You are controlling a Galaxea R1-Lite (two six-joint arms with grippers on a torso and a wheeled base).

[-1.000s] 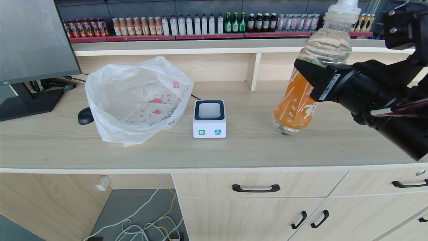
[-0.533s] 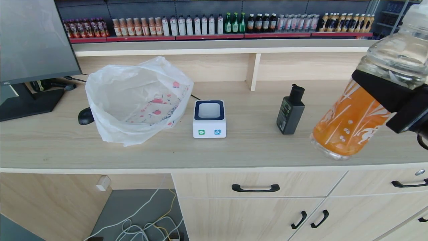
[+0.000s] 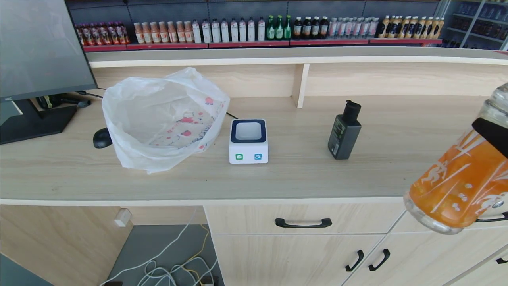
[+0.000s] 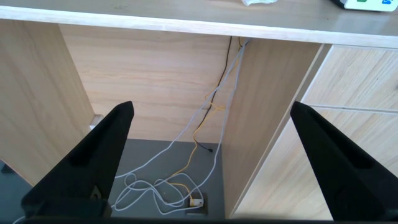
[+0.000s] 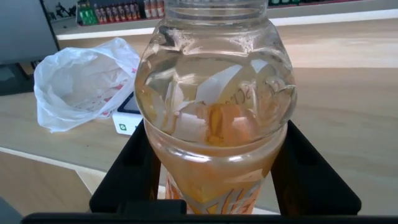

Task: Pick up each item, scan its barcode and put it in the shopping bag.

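Orange wrapping covers the lower part of the clear bottle (image 3: 460, 182) held nearest the camera by the right claw (image 5: 217, 186). The claw's black fingers (image 5: 134, 171) are clamped on either side of the bottle's body, just under its clear shoulder. The bottle is tilted and hangs off the front edge of the bench (image 3: 278, 178), in front of the drawers.

The left claw (image 4: 211, 109) sits low, about level with the bench top. Its two fingers (image 4: 93, 162) are spread wide apart with nothing between them. Beyond it, loose cables (image 4: 186, 180) lie on the floor in the open bay under the bench.

On the bench, beyond the right claw and to its left, a dark pump-top bottle (image 3: 344, 131) stands upright. Farther left of that claw sits the white scanner (image 3: 248, 141). Just beside the scanner, farther left still, is the open white shopping bag (image 3: 162, 119). A black mouse (image 3: 101, 138) and a monitor (image 3: 39, 43) lie past the bag. Farthest back, a shelf (image 3: 254, 43) carries rows of bottled drinks.
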